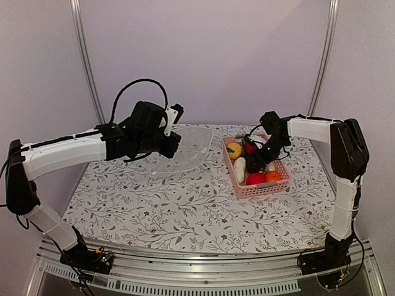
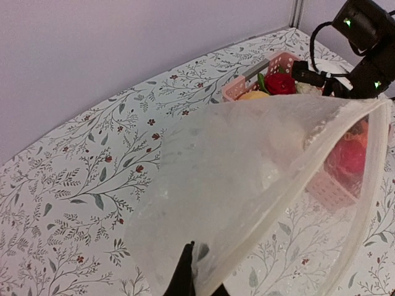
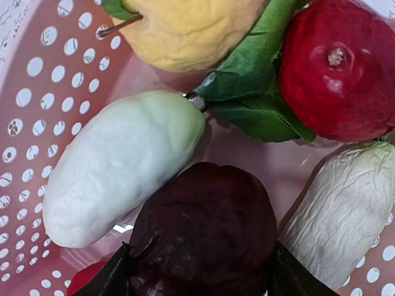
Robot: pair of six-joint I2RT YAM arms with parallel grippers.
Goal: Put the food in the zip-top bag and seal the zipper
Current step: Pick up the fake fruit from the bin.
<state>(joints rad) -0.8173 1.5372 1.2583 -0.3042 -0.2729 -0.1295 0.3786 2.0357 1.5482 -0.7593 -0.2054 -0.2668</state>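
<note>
**A:** From above, how do the arms stand?

**B:** The left arm stretches in over the surface (image 1: 185,209). Its left pincer (image 1: 171,137) is raised and closed on one edge of the zip-top bag (image 1: 191,148), which hangs tilted at the far middle. The right arm bends downward, and the right pincer (image 1: 259,161) is dipped into the pink basket (image 1: 259,190), just right of the bag.

**A:** And the food (image 1: 255,179)?

**B:** All of it is in the basket: yellow, red, white and orange pieces. The bag holds nothing.

**A:** What about the left wrist view?

**B:** A dark fingertip pinches the crinkly plastic at the bottom edge. The zipper (image 2: 290,185) runs up from there toward the basket. The mouth gapes, unsealed. The basket shows through the film, and the right arm stands above it.

**A:** And the right wrist?

**B:** Both black fingers (image 3: 108,280) press against the sides of the dark purple piece (image 3: 203,234), so that pincer is closed on it, down in the basket. A white piece (image 3: 117,166) touches it on the left, and a wrinkled white one (image 3: 345,209) lies on the right. Beyond those sit a yellow fruit (image 3: 191,28), green leaves (image 3: 259,98) and a red fruit (image 3: 336,68).
</note>
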